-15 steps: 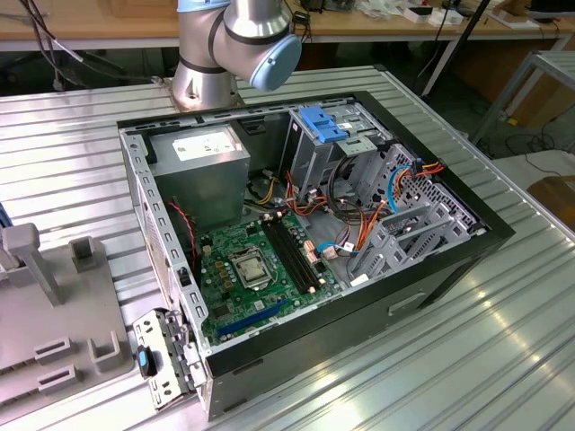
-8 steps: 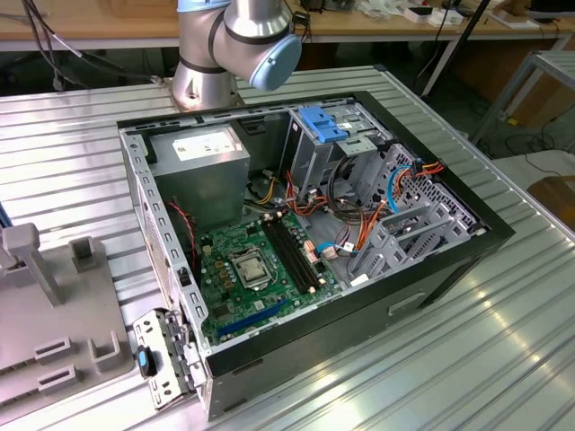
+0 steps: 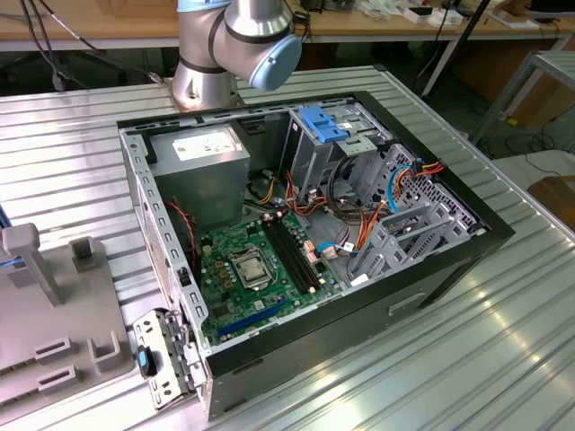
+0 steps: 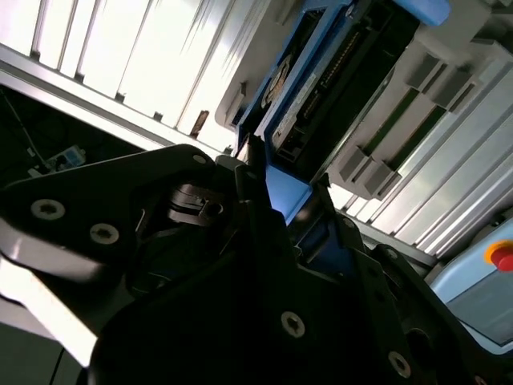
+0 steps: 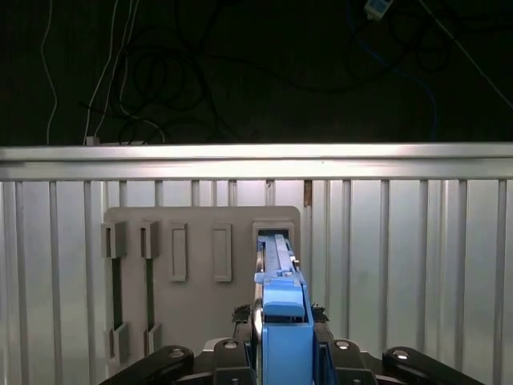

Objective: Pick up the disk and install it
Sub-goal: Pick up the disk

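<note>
**A:** What sits around the work?

**B:** In the exterior view an open computer case (image 3: 377, 323) lies on the ribbed metal table (image 3: 503, 359). The arm's base (image 3: 229, 54) is at its twelve o'clock, and a grey holder plate (image 3: 36, 350) is at its eight o'clock.

**A:** And inside the case?

**B:** A power supply (image 3: 202, 157), a green motherboard (image 3: 260, 269), loose orange cables (image 3: 364, 224), and a drive cage (image 3: 310, 166) topped by a light-blue latch plate (image 3: 323, 121).

**A:** Where's the disk?

**B:** In the first wrist view the disk (image 5: 276, 257) hangs in the gripper, lifted out of a slot of the holder plate (image 5: 200, 313), with other holders (image 5: 114, 241) beside it. Its long axis runs straight out from the gripper (image 5: 284, 325), blue handle end nearest the gripper.

**A:** And the gripper's grip?

**B:** Its fingers flank the blue handle and look clamped on it. In the second wrist view the gripper (image 4: 287, 180) hides much of that contact behind its black body, with the disk (image 4: 317, 88) beyond it.
</note>
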Available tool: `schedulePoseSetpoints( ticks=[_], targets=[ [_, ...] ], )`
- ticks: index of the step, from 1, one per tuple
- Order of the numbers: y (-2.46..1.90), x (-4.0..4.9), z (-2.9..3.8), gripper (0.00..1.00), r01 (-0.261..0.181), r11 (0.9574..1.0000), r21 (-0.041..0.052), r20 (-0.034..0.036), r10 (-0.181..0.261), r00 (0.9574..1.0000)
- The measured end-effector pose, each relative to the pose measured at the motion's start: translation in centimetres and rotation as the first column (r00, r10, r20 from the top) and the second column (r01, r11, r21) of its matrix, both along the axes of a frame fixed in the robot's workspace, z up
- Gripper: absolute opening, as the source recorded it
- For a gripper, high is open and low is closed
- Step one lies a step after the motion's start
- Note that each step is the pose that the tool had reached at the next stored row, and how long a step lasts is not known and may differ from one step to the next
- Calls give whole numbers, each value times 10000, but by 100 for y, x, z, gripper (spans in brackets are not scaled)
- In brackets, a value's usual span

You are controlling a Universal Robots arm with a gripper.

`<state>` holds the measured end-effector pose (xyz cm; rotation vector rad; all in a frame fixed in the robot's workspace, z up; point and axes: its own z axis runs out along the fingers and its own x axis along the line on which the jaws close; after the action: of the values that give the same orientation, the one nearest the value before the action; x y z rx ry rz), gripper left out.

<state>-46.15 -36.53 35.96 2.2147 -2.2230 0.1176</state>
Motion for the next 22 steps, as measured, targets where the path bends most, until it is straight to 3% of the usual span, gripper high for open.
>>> schedulePoseSetpoints(
  ticks=[22],
  targets=[
    [0,0,319,37,0,10000,0,-1,0,10000]
  ],
)
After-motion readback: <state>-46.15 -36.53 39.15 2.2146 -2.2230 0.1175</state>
